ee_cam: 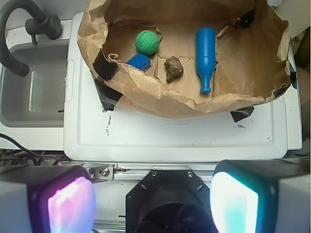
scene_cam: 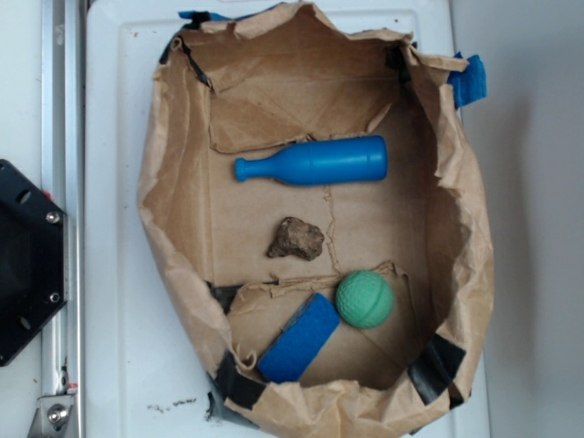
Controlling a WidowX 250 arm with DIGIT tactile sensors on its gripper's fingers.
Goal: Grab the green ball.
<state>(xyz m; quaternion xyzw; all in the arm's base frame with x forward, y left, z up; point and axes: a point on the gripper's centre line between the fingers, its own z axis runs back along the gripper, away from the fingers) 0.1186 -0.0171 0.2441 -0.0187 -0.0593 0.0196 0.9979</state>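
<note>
Showing claw (ee_cam: 153, 201) only in wrist view, wide open, empty; green ball (scene_cam: 364, 298) beside blue block (scene_cam: 298, 338).

Matte, dimpled green ball (scene_cam: 364, 298), smooth plastic blue pin (scene_cam: 313, 161), rough brown rock (scene_cam: 296, 239), crumpled paper bag (scene_cam: 173, 182).

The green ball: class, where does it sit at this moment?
In the exterior view the green ball lies inside the paper bag, lower right, beside the blue block and below the rock.
</note>
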